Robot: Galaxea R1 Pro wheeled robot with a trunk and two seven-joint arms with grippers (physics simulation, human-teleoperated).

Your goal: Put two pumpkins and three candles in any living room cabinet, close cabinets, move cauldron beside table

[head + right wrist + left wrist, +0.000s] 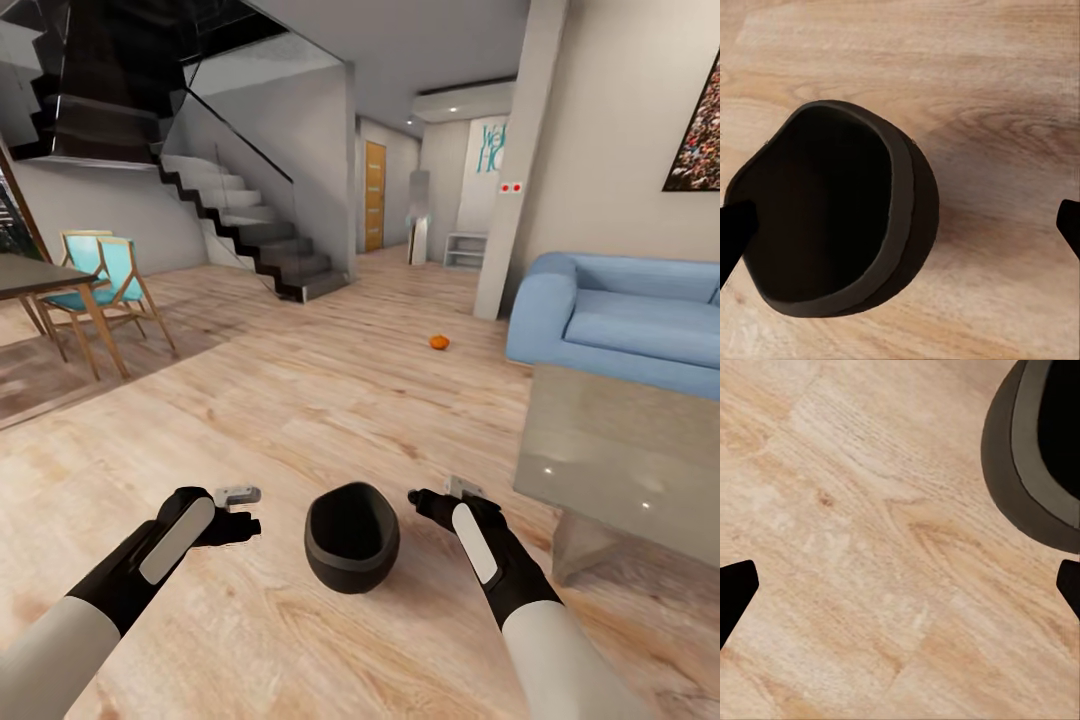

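While both arms reach forward, open-jawed, the cauldron (351,537) sits between.

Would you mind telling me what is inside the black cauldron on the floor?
The cauldron looks empty: the right wrist view shows only its dark inner wall below the rim. The very bottom is in deep shadow, so a small dark item there cannot be ruled out. It sits on the wooden floor.

Open floor on our left, table crowding the right.
We have bare floor (250,400) ahead and left; the cauldron (351,537) sits between both arms, the table (620,450) corner near our right arm, sofa (620,320) behind it.
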